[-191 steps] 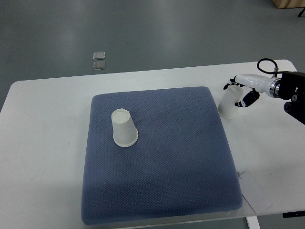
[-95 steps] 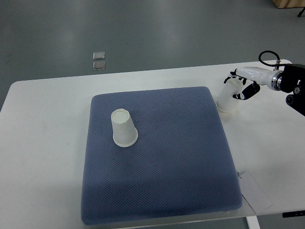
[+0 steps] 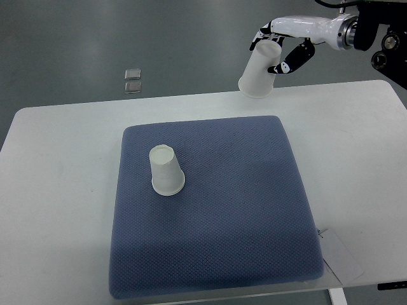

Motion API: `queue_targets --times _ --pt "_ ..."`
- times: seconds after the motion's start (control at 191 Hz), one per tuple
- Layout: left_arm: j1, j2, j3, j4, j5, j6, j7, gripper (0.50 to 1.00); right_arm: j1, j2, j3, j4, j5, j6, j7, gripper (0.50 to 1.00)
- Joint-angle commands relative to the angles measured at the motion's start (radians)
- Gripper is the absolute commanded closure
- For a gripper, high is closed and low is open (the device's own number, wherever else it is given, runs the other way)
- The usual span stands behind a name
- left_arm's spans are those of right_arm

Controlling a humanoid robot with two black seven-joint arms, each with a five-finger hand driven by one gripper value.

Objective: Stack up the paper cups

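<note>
Above the worktop's point(image 3: 63, 190) far edge, the right robot hand point(image 3: 283, 47) pinches a paper cup point(image 3: 261, 71), mouth down, ready to drop over the upturned cup point(image 3: 166, 170) waiting on the blue mat point(image 3: 241, 216).

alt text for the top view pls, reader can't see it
The robot's right hand holds a white paper cup in the air, mouth down and tilted, above the far edge of a white table. A second paper cup stands upside down on a blue mat covering the table's middle.
</note>
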Motion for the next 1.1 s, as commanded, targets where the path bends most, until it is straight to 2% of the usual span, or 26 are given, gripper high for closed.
queue_targets --times 0.0,0.052,0.32,0.833,0.98,1.095 --pt "0.000 0.000 -0.001 0.000 0.000 -0.001 0.000 0.500 0.029 0.014 0.000 0.033 0.001 0.026 0.000 0.912" --pt "0.000 0.000 0.001 0.000 0.000 -0.001 0.000 0.500 0.060 0.045 0.001 0.083 0.003 0.058 0.000 0.912" --pt "0.000 0.000 -0.001 0.000 0.000 -0.001 0.000 0.500 0.098 0.157 0.001 0.131 0.003 0.123 0.003 0.906" --pt "0.000 0.000 -0.001 0.000 0.000 -0.001 0.000 0.500 0.101 0.291 -0.003 0.134 0.000 0.147 -0.013 0.906" --pt "0.000 0.000 0.001 0.000 0.000 -0.001 0.000 0.500 0.093 0.324 -0.015 0.132 -0.009 0.138 -0.045 0.906" --pt "0.000 0.000 -0.001 0.000 0.000 -0.001 0.000 0.500 0.083 0.330 -0.019 0.128 -0.017 0.138 -0.046 0.906"
